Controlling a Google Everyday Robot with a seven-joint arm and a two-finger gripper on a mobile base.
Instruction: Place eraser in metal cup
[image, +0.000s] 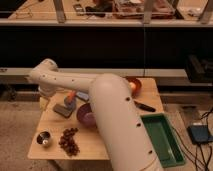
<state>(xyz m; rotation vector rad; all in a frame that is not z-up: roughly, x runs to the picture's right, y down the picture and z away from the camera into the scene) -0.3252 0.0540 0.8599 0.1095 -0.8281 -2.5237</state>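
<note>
Two task items: eraser (62, 109) and metal cup (44, 140), both resting on the counter (55, 127), well apart from each other.
Eraser: lies flat toward the back-left of the counter, just left of the purple bowl (86, 115); not lifted, as far as I can make out.
Metal cup: upright at the front-left corner, mouth up, beside a dark clustered heap (70, 142).
Arm: white arm (117, 120) sweeps up from the lower right, elbows over the back-left edge, then folds down toward the eraser. My read is that this fold lets the wrist come at the block from above.
Tool: tool (67, 100) is still well above the counter, up and to the left of the eraser, next to the blue-grey block (81, 95) with its orange-red part. It does not touch the eraser yet.
Tool opening: wide or narrow, cannot tell.
Eraser relative to tool: lower, to its right and slightly nearer the front.
Step, as judged: the grasp; the carry to the cup is not yet done.
Why the steep approach: a flat block offers only thin side faces, so a top-down pinch seems the likely plan.
Risk: bowl and blue-grey block crowd the eraser.
</note>
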